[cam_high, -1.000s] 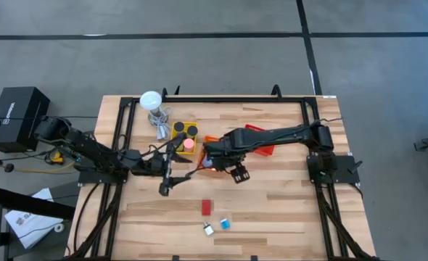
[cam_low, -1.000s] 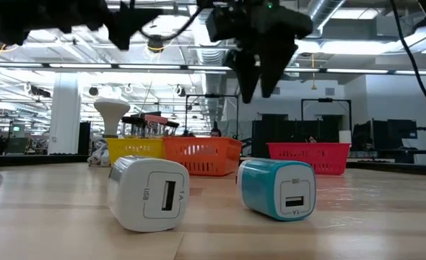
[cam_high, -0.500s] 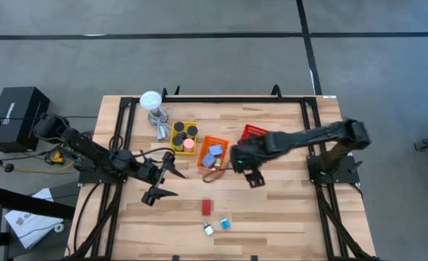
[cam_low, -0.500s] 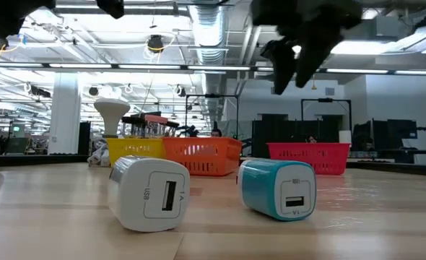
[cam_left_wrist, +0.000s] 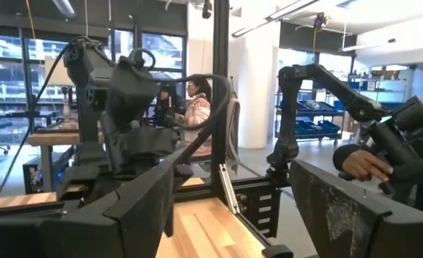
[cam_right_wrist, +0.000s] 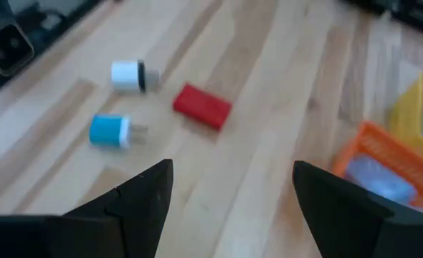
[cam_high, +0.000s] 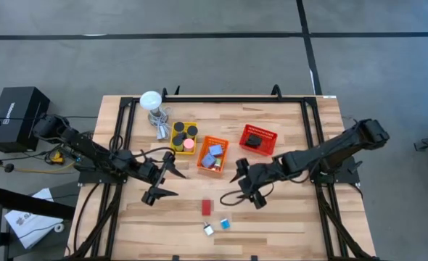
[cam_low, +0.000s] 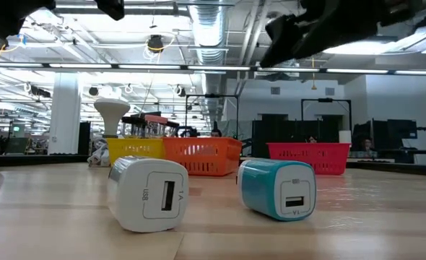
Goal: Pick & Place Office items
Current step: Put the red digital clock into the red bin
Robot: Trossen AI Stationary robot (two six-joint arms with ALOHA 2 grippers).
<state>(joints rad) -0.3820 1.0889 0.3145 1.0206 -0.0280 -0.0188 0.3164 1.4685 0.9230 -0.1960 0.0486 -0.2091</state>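
Three office items lie on the bare wood near the table's near edge: a red flat rectangle (cam_high: 207, 207) (cam_right_wrist: 202, 106), a white cube (cam_high: 209, 229) (cam_low: 148, 193) (cam_right_wrist: 129, 75) and a light-blue cube (cam_high: 225, 224) (cam_low: 278, 188) (cam_right_wrist: 111, 130). My right gripper (cam_high: 247, 190) (cam_right_wrist: 233, 168) hangs open above the wood, to the right of and beyond the three items, and touches nothing. My left gripper (cam_high: 162, 184) (cam_left_wrist: 233, 183) is open and empty over the table's left part. Black pucks and a pink lump lie in the yellow basket (cam_high: 175, 141), and light-blue blocks in the orange basket (cam_high: 205, 141).
The red basket (cam_high: 267, 134) holds a black item, right of the orange one. A white round-headed stand (cam_high: 151, 102) is at the far left, beside the yellow basket. Black frame rails run along the table's left, right and far sides. A person shows in the room behind (cam_left_wrist: 197, 118).
My right gripper has swung away from above the orange basket, toward the table's near edge and somewhat to the right, uncovering the basket and its blue blocks. My left gripper drew back a little toward the near left, then kept still.
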